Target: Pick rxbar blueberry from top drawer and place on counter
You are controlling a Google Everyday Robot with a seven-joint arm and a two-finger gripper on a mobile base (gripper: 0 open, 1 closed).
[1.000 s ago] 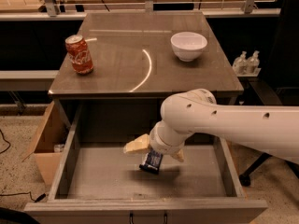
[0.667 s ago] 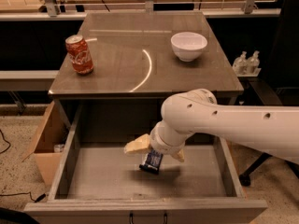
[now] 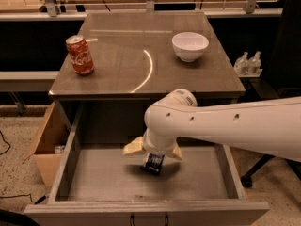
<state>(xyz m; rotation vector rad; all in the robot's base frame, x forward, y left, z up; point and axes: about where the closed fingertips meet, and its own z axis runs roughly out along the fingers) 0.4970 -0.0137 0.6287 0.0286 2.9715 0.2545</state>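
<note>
Grasp step: your gripper (image 3: 154,151) sits on the rxbar blueberry (image 3: 153,163) at mid-floor of the open top drawer (image 3: 66,164); it is still open, so close it before lifting to the counter (image 3: 117,55).

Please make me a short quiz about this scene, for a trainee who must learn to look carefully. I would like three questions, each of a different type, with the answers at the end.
1. True or false: the rxbar blueberry already lies on the counter.
2. Which thing stands on the counter nearest its left edge in the camera view? A) the red soda can B) the white bowl C) a mug
3. In a few words: where is the gripper?

Key
1. False. It is in the open top drawer.
2. A
3. Down inside the top drawer, right at the rxbar blueberry.
</note>
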